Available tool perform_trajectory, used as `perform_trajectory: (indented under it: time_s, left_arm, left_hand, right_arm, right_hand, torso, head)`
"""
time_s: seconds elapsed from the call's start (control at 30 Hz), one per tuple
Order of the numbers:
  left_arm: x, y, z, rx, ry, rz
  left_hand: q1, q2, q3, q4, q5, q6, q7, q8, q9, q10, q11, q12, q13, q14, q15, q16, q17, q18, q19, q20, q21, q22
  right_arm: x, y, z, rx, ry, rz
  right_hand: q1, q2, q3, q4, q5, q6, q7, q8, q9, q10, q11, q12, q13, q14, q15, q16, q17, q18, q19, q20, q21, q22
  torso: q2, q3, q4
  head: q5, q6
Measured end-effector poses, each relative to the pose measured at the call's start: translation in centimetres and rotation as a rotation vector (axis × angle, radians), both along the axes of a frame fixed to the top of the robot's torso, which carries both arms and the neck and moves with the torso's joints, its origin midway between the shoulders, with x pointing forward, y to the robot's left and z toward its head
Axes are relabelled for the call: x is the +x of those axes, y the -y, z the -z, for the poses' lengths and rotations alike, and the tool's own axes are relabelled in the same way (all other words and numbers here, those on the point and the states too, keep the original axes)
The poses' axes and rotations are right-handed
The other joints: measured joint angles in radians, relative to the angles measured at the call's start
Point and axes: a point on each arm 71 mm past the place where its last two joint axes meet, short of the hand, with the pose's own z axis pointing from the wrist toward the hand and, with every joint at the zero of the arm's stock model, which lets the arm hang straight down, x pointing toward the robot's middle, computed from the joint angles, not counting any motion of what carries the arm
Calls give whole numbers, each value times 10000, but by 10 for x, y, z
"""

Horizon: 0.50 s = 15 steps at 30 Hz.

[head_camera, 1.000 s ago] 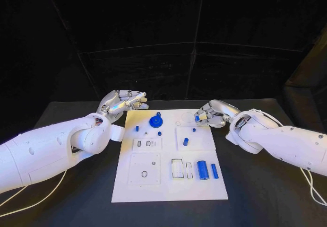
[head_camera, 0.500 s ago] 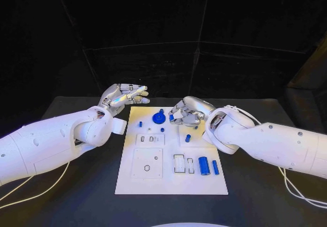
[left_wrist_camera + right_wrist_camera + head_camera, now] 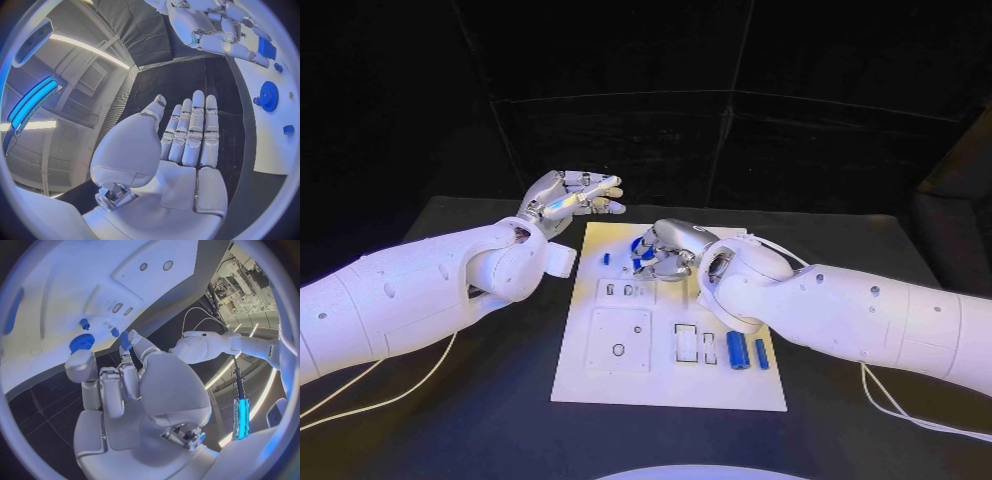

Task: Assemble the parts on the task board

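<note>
A black table [image 3: 473, 400] is seen under everything, its dark top reaching the near, left and right edges of the head view. White cables [image 3: 372, 400] are laid on it near the left edge, and another white cable [image 3: 906, 415] near the right edge. A black curtain [image 3: 733, 130] is hung behind its far edge.

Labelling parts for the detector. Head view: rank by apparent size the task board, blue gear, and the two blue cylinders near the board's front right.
1. task board
2. blue gear, partly hidden by right hand
3. thicker cylinder
4. thinner cylinder

Gear versus thicker cylinder unsure.
</note>
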Motion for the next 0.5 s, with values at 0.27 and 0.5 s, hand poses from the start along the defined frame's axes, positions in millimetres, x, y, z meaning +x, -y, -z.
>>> perform_trajectory:
  time_s: [0.27, 0.5]
  left_arm:
    - [1, 1, 0, 1, 1, 2]
    - [1, 2, 0, 2, 2, 2]
  left_hand:
    - [0, 0, 0, 0, 0, 0, 0, 0, 0, 0, 0, -21, 1, 0, 0, 0, 9, 0, 0, 0, 0, -1]
    - [0, 0, 0, 0, 0, 24, 25, 0, 0, 0, 0, -40, 1, -1, 0, 0, 8, 0, 0, 0, -1, -1]
  right_arm:
    - [-4, -10, 20, -501, -231, -82]
    - [-5, -14, 28, -821, -335, -123]
  right_hand:
    - [1, -1, 40, 41, -32, -3, -4, -40, -14, 0, 0, 0, 0, 0, 0, 0, -1, 0, 0, 0, 0, -45]
    - [-26, -29, 41, 42, -35, -8, -8, -7, -12, 0, 0, 0, 0, 0, 0, 0, 0, 1, 0, 0, 0, -53]
  torso:
    - [0, 3, 14]
    - [5, 21, 14]
  head:
    - [65, -19]
    - [118, -39]
